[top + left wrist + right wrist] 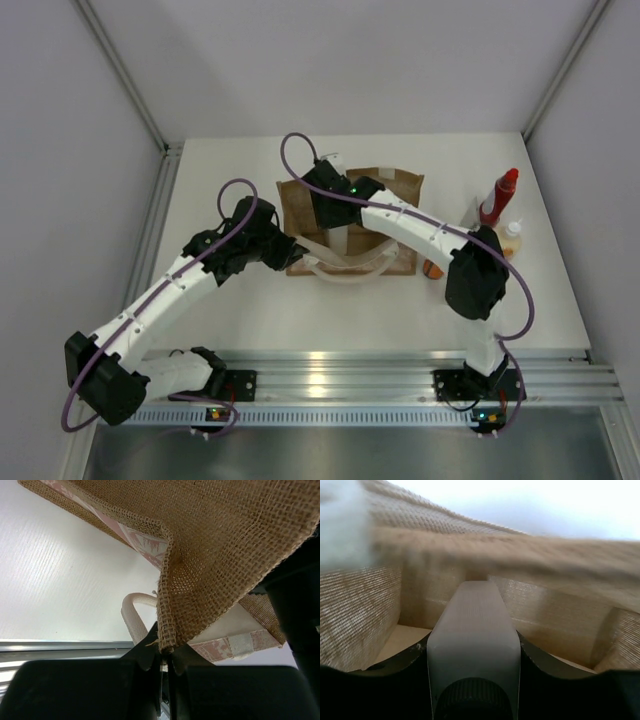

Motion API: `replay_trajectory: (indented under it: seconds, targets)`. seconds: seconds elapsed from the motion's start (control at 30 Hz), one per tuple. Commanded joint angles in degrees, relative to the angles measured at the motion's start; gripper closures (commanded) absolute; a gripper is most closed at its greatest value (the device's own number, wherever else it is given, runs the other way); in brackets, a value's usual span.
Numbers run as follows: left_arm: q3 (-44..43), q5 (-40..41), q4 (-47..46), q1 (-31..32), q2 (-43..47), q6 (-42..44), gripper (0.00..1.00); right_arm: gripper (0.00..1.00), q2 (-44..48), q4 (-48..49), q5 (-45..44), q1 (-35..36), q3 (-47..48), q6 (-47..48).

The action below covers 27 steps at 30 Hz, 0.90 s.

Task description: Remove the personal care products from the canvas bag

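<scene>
The canvas bag [400, 188] sits mid-table, its cream handles [350, 268] toward the arms. My left gripper [169, 654] is shut on a fold of the bag's woven rim [172, 625], at the bag's left corner [293, 252]. My right gripper [473, 647] reaches inside the bag and is shut on a white squarish bottle [472, 630] with a dark ribbed cap [472, 700]; its fingers are hidden in the top view. On the table right of the bag stand a red bottle [499, 197] and a cream bottle [512, 238]. An orange bottle [432, 269] lies partly hidden by the right arm.
White walls and metal posts close in the table on three sides. The right arm's elbow [475, 280] hangs close to the bottles on the right. An aluminium rail [330, 375] runs along the near edge by the arm bases.
</scene>
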<state>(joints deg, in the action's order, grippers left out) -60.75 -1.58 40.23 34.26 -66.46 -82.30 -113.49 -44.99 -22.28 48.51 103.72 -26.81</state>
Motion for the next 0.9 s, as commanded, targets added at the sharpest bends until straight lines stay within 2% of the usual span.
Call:
replay_trajectory:
  seconds: [0.0, 0.13, 0.27, 0.3, 0.4, 0.43, 0.5, 0.53, 0.63, 0.77, 0.87]
  targets:
    - [-0.42, 0.97, -1.12, -0.07, 1.77, 0.48, 0.99, 1.00, 9.95, 0.70, -2.50, 1.06, 2.71, 1.23]
    - [-0.51, 0.97, -1.20, -0.07, 2.29, 0.56, 0.93, 1.00, 11.89, -1.93, -2.24, 1.06, 5.61, 2.46]
    - [-1.30, 1.40, -1.12, 0.02, 2.82, 1.00, 0.76, 1.00, 14.17, -4.84, -2.24, 1.06, 8.59, 3.78]
    - [-1.56, 2.80, -1.20, -0.07, 3.00, 1.18, 0.68, 1.00, 14.52, -5.45, -2.06, 1.06, 9.04, 4.30]
    - [-2.79, 3.43, -1.12, -0.07, 3.96, 2.14, 0.55, 1.00, 15.84, -7.74, -1.01, 0.97, 10.53, 5.01]
    - [-3.66, 3.43, -1.12, -0.07, 4.49, 2.76, 0.46, 1.00, 16.37, -8.70, -0.75, 0.88, 10.88, 5.10]
    - [-4.46, 3.52, -1.12, 0.02, 4.93, 4.07, 0.38, 1.00, 17.60, -9.41, 0.04, 0.80, 11.76, 5.45]
    - [-5.16, 3.52, -1.12, -0.07, 5.28, 4.51, 0.28, 1.00, 18.39, -9.76, 0.39, 0.80, 12.20, 5.71]
    - [-6.57, 3.17, -1.20, -0.07, 5.90, 5.92, 0.14, 1.00, 19.97, -10.91, 1.27, 0.71, 13.96, 6.85]
    - [-9.03, 2.20, -1.12, -0.07, 5.99, 8.91, 0.04, 1.00, 22.43, -11.17, 2.24, 0.71, 16.59, 8.43]
    - [-11.66, 1.85, -1.12, -0.07, 6.08, 12.16, 0.02, 1.00, 24.37, -11.43, 3.03, 0.71, 18.61, 9.31]
